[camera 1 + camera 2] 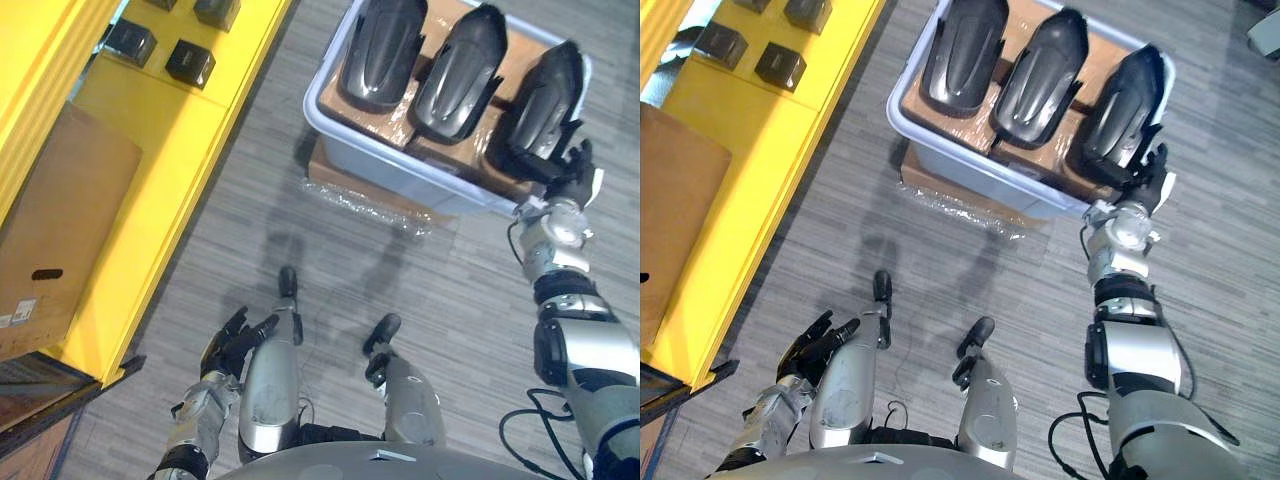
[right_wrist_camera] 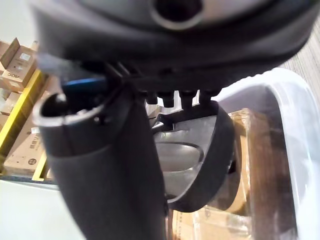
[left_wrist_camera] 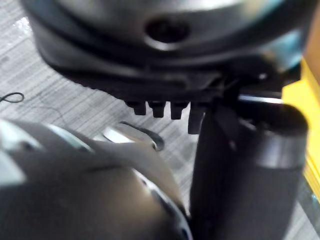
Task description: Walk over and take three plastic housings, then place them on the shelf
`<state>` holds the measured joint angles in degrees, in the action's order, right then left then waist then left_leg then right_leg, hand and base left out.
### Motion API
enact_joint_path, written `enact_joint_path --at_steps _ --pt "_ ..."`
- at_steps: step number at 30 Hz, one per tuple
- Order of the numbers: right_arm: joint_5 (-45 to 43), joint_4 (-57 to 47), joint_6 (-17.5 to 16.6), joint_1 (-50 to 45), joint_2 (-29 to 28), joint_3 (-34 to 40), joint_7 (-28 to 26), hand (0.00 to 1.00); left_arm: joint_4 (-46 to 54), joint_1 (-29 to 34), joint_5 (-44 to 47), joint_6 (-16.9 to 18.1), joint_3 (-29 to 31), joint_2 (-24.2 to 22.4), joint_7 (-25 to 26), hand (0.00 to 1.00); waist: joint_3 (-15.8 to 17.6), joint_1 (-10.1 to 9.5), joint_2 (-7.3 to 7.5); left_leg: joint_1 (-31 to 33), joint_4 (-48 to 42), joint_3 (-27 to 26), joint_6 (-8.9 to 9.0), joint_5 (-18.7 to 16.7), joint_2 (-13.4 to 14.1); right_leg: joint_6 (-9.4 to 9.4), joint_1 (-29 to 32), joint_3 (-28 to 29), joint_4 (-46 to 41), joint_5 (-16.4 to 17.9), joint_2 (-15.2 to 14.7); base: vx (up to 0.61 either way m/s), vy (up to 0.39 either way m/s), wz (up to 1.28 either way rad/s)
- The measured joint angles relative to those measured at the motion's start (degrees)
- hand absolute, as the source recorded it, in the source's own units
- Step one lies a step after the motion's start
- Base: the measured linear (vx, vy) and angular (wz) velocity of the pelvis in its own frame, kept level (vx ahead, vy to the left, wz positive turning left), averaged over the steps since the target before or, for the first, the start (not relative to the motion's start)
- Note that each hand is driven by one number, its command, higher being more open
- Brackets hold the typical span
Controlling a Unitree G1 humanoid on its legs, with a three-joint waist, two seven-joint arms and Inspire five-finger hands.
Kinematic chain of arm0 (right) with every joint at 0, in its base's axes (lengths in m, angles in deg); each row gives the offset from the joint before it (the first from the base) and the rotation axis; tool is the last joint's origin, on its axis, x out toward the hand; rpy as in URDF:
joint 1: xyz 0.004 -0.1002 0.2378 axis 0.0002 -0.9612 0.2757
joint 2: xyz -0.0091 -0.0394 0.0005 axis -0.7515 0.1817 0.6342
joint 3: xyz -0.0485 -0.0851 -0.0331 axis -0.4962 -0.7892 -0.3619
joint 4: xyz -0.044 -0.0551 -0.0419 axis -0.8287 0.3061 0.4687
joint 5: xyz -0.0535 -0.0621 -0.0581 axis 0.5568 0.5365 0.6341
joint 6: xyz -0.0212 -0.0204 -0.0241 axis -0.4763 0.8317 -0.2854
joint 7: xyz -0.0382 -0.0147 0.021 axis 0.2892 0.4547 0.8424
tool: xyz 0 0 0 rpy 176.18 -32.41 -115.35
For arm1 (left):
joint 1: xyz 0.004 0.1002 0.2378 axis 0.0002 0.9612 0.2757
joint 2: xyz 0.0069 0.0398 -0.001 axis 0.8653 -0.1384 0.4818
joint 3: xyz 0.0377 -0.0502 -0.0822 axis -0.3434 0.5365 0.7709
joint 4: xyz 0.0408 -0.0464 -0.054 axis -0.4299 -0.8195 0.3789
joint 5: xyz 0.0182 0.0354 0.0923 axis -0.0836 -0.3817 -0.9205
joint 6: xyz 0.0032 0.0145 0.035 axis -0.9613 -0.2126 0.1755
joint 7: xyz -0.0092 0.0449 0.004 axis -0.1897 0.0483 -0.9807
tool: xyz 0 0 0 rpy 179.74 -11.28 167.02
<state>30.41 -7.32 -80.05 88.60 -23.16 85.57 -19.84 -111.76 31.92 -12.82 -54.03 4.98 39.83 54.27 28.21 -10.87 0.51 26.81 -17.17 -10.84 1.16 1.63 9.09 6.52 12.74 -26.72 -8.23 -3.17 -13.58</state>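
Observation:
Three black plastic housings lie side by side in a pale blue bin [image 1: 400, 160]: the left housing [image 1: 380, 50], the middle housing [image 1: 460, 70] and the right housing [image 1: 545, 95]. My right hand [image 1: 572, 175] is stretched out to the near end of the right housing, fingers straight beside it and thumb apart. In the right wrist view that housing [image 2: 192, 155] shows just past the thumb [image 2: 110, 170]. My left hand [image 1: 232, 345] hangs low at my left side with relaxed, spread fingers and holds nothing. The yellow shelf [image 1: 170, 170] runs along the left.
The bin rests on a plastic-wrapped cardboard box [image 1: 360, 195] standing on the grey floor. On the shelf lie a flat cardboard box [image 1: 60, 230] and several small black boxes [image 1: 190, 62]. Open floor lies between the shelf and the bin.

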Motion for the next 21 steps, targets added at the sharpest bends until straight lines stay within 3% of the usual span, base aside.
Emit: enact_joint_path --at_steps 9,16,21 --pt "0.07 0.25 3.03 5.4 3.5 -2.1 6.65 1.0 -1.6 -1.72 3.33 1.37 -1.04 -0.86 -2.03 1.0 1.37 -0.39 -1.52 2.9 -2.57 0.48 0.0 -0.58 0.45 -0.71 4.31 0.44 -4.96 2.01 -1.18 -0.03 0.006 -0.01" --pt "0.25 0.25 4.45 5.41 6.02 -4.61 6.09 1.0 -1.91 -1.81 3.82 2.21 -1.7 -1.22 -2.31 1.0 1.47 -0.64 -1.99 2.9 -2.72 1.02 0.08 -0.5 0.29 -0.81 5.84 0.52 -9.05 4.68 -2.19 0.01 -0.034 0.03" --pt "2.02 -0.72 2.64 7.06 8.11 -7.72 3.98 1.0 -1.89 -1.81 3.79 2.32 -2.6 -1.43 -2.38 1.0 1.88 -0.59 -3.49 2.8 -2.83 1.52 -0.12 -0.21 0.21 -1.09 6.04 0.55 -11.06 5.79 -2.3 0.02 -0.043 0.02"
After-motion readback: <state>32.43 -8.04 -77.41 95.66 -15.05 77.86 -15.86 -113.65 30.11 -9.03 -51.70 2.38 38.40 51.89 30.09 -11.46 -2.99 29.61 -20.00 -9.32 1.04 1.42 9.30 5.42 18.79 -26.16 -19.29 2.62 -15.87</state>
